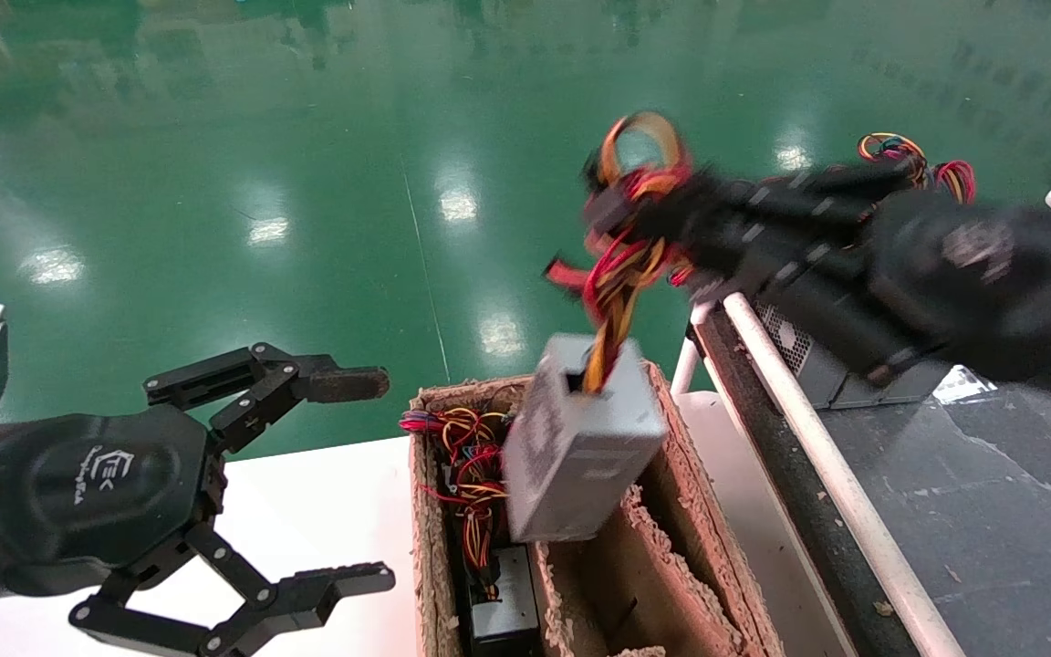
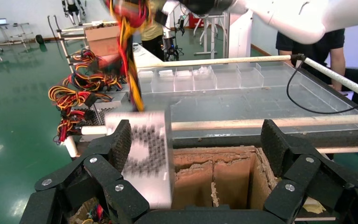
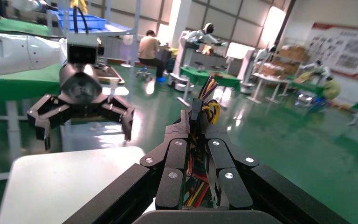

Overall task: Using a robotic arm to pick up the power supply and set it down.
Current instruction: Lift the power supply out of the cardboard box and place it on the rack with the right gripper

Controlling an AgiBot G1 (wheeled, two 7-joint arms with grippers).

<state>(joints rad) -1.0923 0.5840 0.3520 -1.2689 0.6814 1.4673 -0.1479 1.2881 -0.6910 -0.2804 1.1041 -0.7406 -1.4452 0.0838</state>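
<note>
So, pickup's done: my right gripper (image 1: 662, 224) is clenched on the wire bundle (image 1: 621, 265), and the power supply (image 1: 580, 438) dangles above the cardboard box (image 1: 717, 547). Setting down is left. My left gripper (image 1: 306, 484) idles spread wide over the white table (image 1: 325, 511). Watch that white rail (image 1: 817, 456); the conveyor (image 1: 991, 511) beyond looks roomy.

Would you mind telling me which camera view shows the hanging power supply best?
The head view: the whole power supply dangles by its wires from the right gripper above the cardboard box. The left wrist view shows one perforated face; the right wrist view only clamped wires.
</note>
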